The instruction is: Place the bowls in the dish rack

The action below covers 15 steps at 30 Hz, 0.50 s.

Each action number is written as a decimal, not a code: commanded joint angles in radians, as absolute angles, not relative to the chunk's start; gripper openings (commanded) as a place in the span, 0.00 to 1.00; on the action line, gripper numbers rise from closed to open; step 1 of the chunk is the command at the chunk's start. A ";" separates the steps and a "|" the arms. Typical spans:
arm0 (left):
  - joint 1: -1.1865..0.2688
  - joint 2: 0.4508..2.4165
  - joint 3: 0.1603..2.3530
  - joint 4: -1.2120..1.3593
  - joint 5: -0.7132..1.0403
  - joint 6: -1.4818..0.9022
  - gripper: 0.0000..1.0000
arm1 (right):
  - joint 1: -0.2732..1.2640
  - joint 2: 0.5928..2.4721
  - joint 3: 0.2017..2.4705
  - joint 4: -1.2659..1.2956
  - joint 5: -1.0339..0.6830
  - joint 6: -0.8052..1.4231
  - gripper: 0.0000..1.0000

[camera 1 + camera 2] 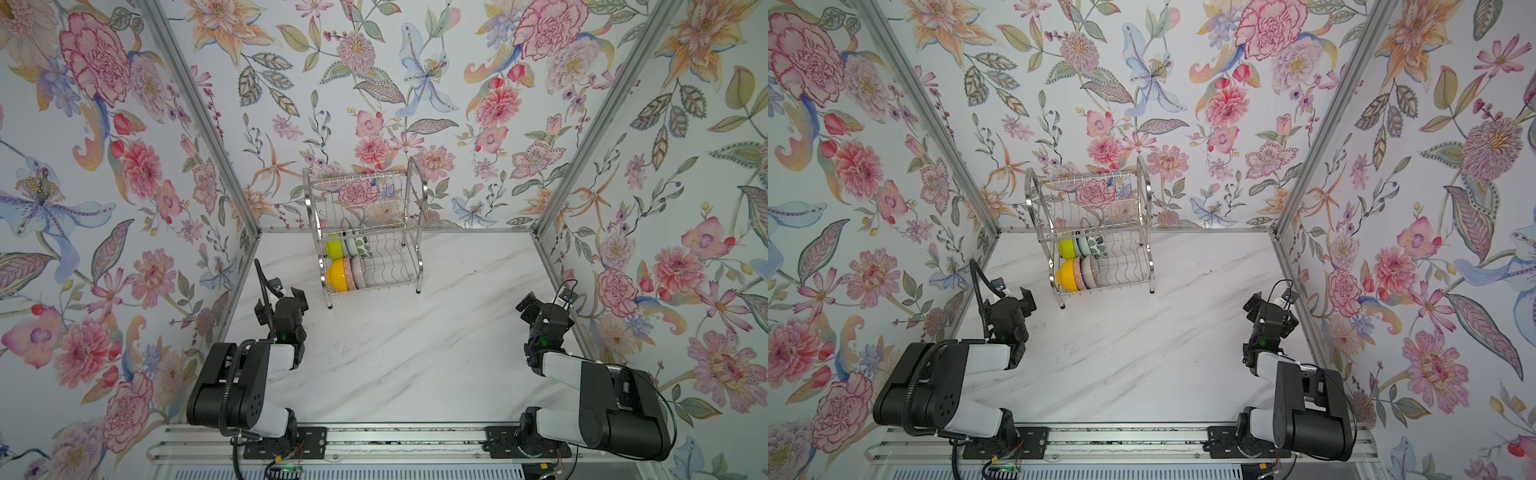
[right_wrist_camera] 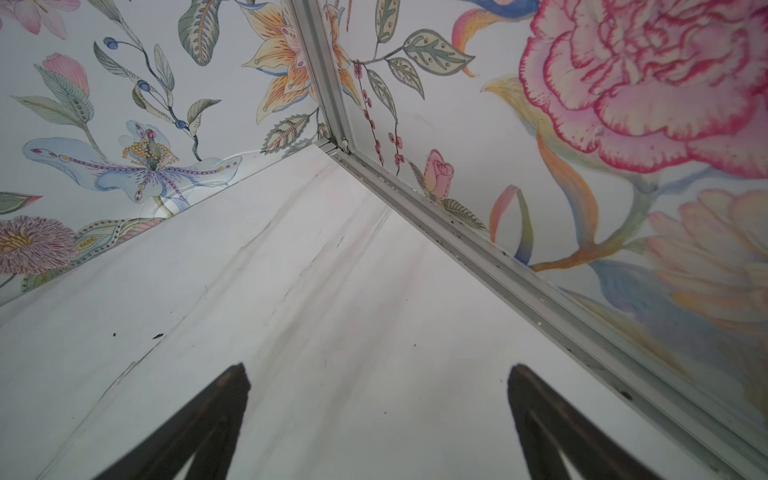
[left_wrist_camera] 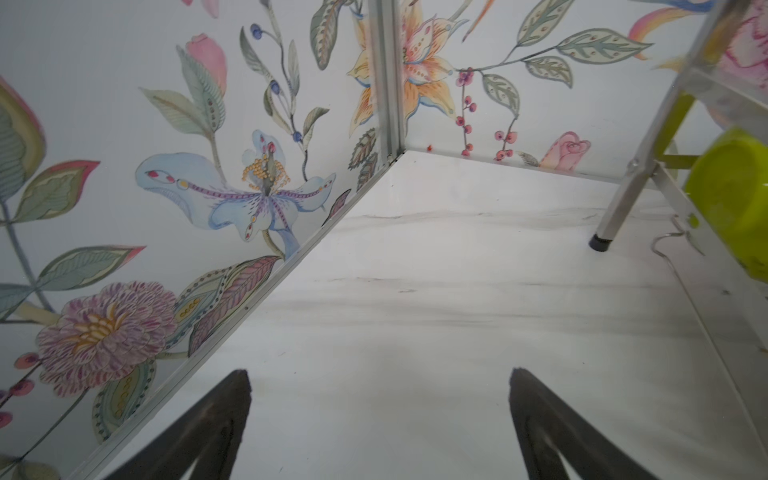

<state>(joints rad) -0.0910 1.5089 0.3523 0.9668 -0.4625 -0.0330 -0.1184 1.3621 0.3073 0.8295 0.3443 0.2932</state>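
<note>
The dish rack (image 1: 420, 216) (image 1: 1145, 208), a silver two-tier wire frame, stands at the back middle of the white marble table in both top views. Several bowls stand on edge at the left end of its lower tier: a lime green bowl (image 1: 333, 247) (image 1: 1066, 246), a leaf-patterned bowl (image 1: 365, 247), an orange-yellow bowl (image 1: 337, 275) (image 1: 1067, 275) and a ribbed pinkish bowl (image 1: 358, 272). Its upper tier holds nothing. My left gripper (image 1: 279, 302) (image 3: 380, 378) is open and empty, near the rack's front left foot. My right gripper (image 1: 540, 305) (image 2: 378, 374) is open and empty by the right wall.
Floral-papered walls with aluminium corner posts (image 1: 199, 112) (image 1: 598, 116) close in the table on three sides. A metal rail (image 1: 395, 440) carrying both arm bases runs along the front edge. In the left wrist view a rack leg (image 3: 619, 203) and the lime bowl (image 3: 731, 199) show.
</note>
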 commanded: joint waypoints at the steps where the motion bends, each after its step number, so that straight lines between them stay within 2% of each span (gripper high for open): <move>1: -0.105 1.518 0.331 1.086 -0.426 0.039 0.99 | -0.074 1.403 0.285 0.971 0.395 0.202 0.98; 8: -0.101 1.518 0.283 1.183 -0.398 0.048 0.99 | -0.007 1.453 0.227 1.153 0.453 0.137 0.99; 10: -0.105 1.528 0.206 1.270 -0.344 0.051 0.99 | 0.001 1.451 0.228 1.147 0.459 0.129 0.98; 12: -0.137 1.601 0.197 1.388 -0.399 0.091 0.99 | 0.005 1.453 0.227 1.153 0.464 0.127 0.99; 15: -0.137 1.610 0.187 1.418 -0.392 0.093 0.99 | 0.009 1.456 0.229 1.152 0.468 0.121 0.99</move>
